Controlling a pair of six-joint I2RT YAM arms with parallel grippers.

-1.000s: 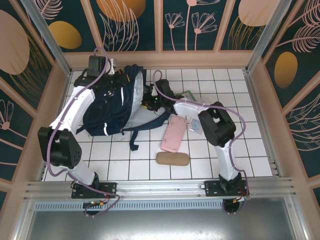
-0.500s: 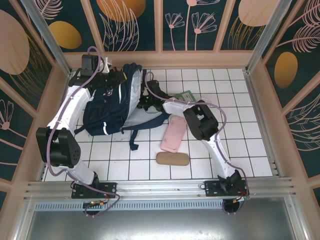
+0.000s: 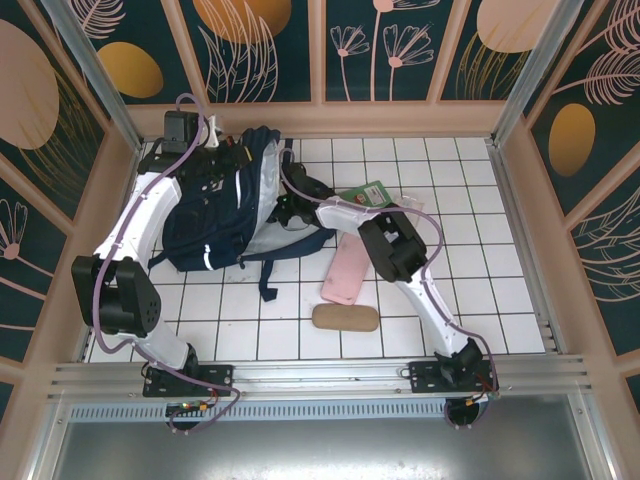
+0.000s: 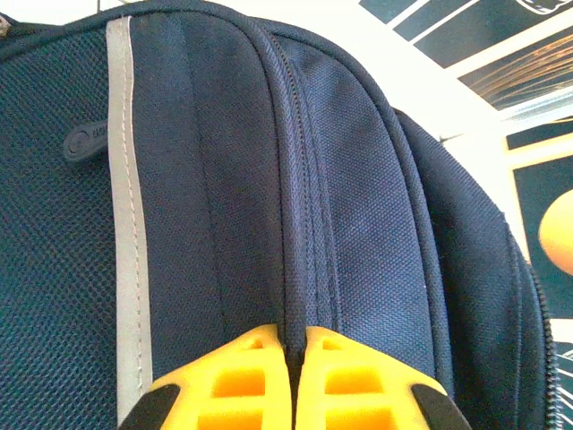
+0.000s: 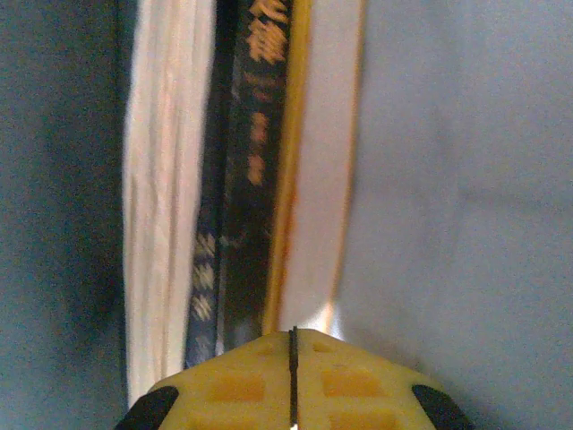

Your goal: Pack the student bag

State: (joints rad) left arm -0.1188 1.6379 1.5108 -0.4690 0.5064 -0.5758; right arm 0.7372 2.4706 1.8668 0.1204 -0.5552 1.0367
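Meanwhile, the student bag (image 3: 215, 215) lies on its side at the far left of the table (image 3: 480, 290), its mouth facing right. The left tool (image 4: 295, 358) is pinched tight on a seam ridge at the bag's far end. The right tool (image 5: 293, 358) sits deep in the opening with its fingers pressed together and nothing visible between them, beside upright books (image 5: 255, 179) and the pale lining (image 5: 466, 179). If the seam slips from that narrow pinch, the mouth would likely sag onto the right forearm. A careless pull-back could drag the books out. The left arm stretches from its near base along the left edge. The right arm bends at mid-table, its forearm pointing left into the bag. A pink pouch (image 3: 347, 268) and a tan case (image 3: 345, 318) lie nearby, not yet packed.
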